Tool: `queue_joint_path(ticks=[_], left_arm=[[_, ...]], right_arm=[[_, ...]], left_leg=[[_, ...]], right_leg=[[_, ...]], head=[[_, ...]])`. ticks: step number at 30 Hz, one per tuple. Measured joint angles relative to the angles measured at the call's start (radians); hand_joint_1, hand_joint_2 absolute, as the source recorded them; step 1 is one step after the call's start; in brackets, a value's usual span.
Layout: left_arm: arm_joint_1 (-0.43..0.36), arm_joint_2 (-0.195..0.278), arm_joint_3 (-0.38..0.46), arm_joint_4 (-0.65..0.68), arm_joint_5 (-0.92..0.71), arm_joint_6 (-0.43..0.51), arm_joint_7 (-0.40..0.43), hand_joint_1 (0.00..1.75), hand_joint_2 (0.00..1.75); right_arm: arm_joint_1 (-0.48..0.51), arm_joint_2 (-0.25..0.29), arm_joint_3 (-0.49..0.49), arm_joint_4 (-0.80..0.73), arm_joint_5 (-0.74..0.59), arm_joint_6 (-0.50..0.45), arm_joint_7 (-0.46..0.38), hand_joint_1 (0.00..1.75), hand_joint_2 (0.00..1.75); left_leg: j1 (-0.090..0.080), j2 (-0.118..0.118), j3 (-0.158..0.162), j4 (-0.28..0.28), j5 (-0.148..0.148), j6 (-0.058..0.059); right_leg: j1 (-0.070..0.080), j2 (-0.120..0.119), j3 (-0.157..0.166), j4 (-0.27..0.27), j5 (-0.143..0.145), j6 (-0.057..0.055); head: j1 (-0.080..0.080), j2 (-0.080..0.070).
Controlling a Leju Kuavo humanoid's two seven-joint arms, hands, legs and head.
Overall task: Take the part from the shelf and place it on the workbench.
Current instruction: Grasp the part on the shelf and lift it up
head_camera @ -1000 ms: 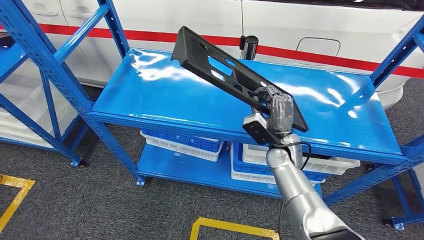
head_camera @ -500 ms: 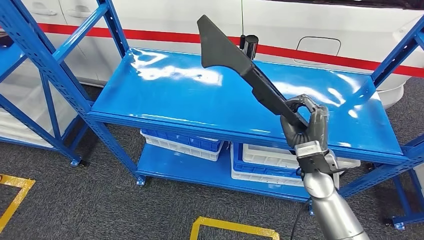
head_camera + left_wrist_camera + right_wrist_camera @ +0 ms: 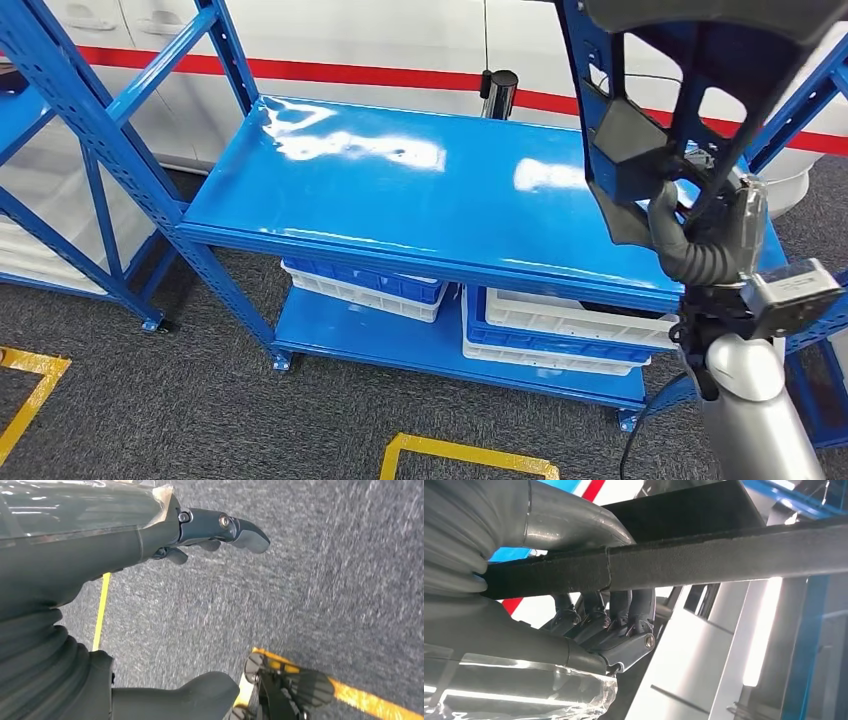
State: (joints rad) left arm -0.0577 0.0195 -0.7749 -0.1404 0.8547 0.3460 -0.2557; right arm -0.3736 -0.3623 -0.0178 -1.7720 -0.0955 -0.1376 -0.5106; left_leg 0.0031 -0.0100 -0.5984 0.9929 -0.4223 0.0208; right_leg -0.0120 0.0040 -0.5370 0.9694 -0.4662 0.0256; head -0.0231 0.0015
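Your right hand [image 3: 700, 245] grips the black plastic part [image 3: 660, 90], lifted clear above the right end of the blue shelf's [image 3: 400, 190] top deck and reaching up past the head view's top edge. The right wrist view adds what the head view hides: dark fingers [image 3: 624, 610] curl under the part's textured edge [image 3: 704, 560] and the thumb lies over it. In the left wrist view, your left hand [image 3: 150, 535] hangs over grey carpet [image 3: 325, 570] with yellow floor tape [image 3: 102, 605], holding nothing, fingers loosely extended. White and blue crates [image 3: 560, 325] sit on the shelf's lower deck.
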Motion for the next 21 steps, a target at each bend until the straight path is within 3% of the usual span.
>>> queue_joint_path(ticks=[6,10,15,21], left_arm=[[-0.001,-0.01,-0.013,0.0,0.003,-0.003,0.02,0.0,1.75],[-0.001,-0.012,-0.027,0.0,-0.002,0.0,0.032,0.0,1.75],[-0.003,-0.012,-0.05,0.0,-0.016,-0.009,0.037,0.0,1.75],[-0.011,-0.007,-0.087,0.0,-0.04,0.011,0.06,0.0,1.75]], right_arm=[[0.137,-0.049,-0.064,-0.082,-0.05,0.093,-0.006,1.75,1.75],[0.32,-0.058,-0.148,-0.168,-0.071,0.143,-0.046,1.75,1.75],[0.543,-0.006,-0.252,-0.277,-0.041,0.187,-0.096,1.75,1.75],[0.671,0.072,-0.268,-0.328,0.01,0.205,-0.101,1.75,1.75]], left_leg=[[0.0,0.0,0.0,0.0,-0.002,0.002],[0.0,-0.005,0.0,0.0,-0.004,0.004],[0.0,-0.006,0.0,0.0,-0.007,0.003],[0.0,-0.005,0.003,0.0,-0.008,0.003]], right_leg=[[0.0,-0.001,0.0,-0.001,-0.002,0.002],[0.0,-0.005,0.002,-0.001,-0.004,0.006],[0.0,-0.005,0.001,-0.001,-0.006,0.006],[0.0,-0.004,0.0,-0.001,-0.008,0.007]], head=[[0.0,0.0],[0.0,0.0],[0.0,0.0],[0.0,0.0]])
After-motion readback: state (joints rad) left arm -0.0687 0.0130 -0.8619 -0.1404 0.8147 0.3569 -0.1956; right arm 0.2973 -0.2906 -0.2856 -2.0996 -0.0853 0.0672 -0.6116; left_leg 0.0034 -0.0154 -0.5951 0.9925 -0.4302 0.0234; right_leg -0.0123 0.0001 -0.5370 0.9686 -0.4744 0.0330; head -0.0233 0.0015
